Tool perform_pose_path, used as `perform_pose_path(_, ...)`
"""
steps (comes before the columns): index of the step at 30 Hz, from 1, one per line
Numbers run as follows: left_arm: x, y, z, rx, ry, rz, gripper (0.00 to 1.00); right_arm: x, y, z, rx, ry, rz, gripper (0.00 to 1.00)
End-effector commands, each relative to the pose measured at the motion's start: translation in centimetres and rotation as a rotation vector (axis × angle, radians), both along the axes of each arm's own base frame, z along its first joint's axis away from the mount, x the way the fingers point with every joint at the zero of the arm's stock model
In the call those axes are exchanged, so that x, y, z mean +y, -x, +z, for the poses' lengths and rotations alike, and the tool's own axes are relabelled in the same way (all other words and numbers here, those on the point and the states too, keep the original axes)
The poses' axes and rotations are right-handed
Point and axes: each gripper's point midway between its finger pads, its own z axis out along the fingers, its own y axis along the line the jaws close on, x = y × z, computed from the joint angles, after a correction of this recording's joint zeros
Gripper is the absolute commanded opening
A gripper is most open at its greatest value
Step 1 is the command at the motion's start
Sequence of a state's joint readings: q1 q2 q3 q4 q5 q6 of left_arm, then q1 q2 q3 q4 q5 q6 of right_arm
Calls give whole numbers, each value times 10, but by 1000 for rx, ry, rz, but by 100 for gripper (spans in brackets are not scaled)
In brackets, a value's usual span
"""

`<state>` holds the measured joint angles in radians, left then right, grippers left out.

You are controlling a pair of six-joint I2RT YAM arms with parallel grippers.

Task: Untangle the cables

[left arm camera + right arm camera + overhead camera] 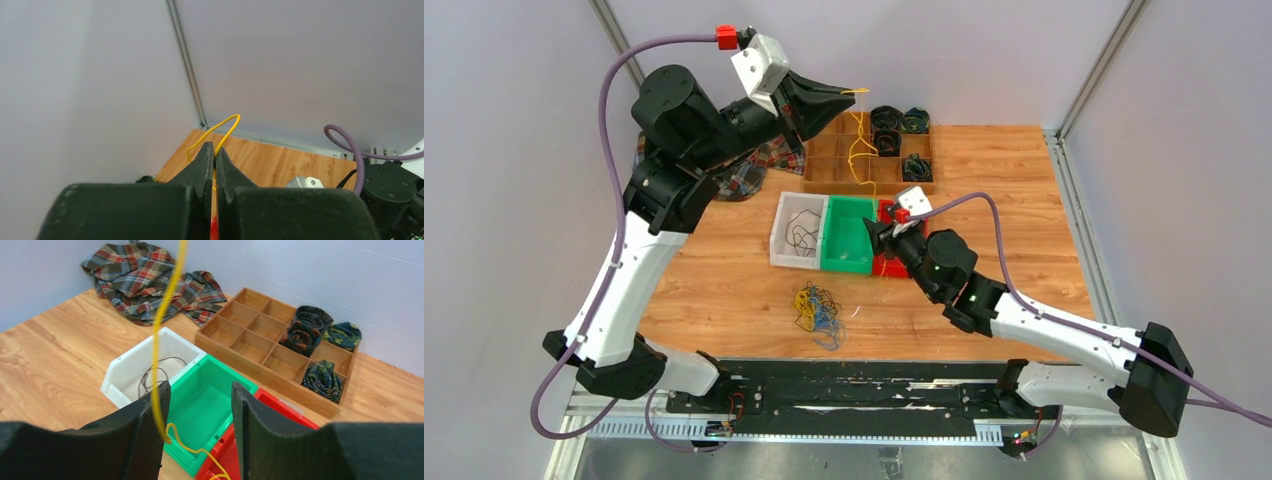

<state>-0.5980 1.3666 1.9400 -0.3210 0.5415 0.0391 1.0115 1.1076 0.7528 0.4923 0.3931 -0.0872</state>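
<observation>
Black left end effector [215, 149] clamped shut on a thin yellow cable [223, 124]; right end effector [200, 395] open beside it. Tangled yellow-black-blue cable clump [817, 308] lies apart from both. Strand, at one finger's edge, could be missed.

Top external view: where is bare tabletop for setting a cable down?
Bare wood lies left of the cable clump, in front of the white bin, and right of the wooden tray. Crowded: the middle, around the green bin and right end effector.
</observation>
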Motion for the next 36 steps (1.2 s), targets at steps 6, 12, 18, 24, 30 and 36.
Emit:
perform_pose_path(6,-10,-9,31,-73,56,-1,0,-32,-40,10,6,-41,-100,47)
perform_pose_path(12,-19,-24,52,-110,89,10,0,-45,-67,17,15,-52,-126,47)
perform_pose_path(18,-32,-51,15,-69,38,46,0,-46,-81,-17,95,-37,-131,46)
perform_pose_path(24,-44,-83,-43,-2,-55,113,0,-35,-68,-81,252,-48,-49,59)
perform_pose_path(30,-57,-109,-82,69,-111,156,0,-35,-45,-110,354,-80,0,62)
perform_pose_path(36,-73,-128,-113,125,-191,202,0,-46,-22,-110,422,-121,16,66)
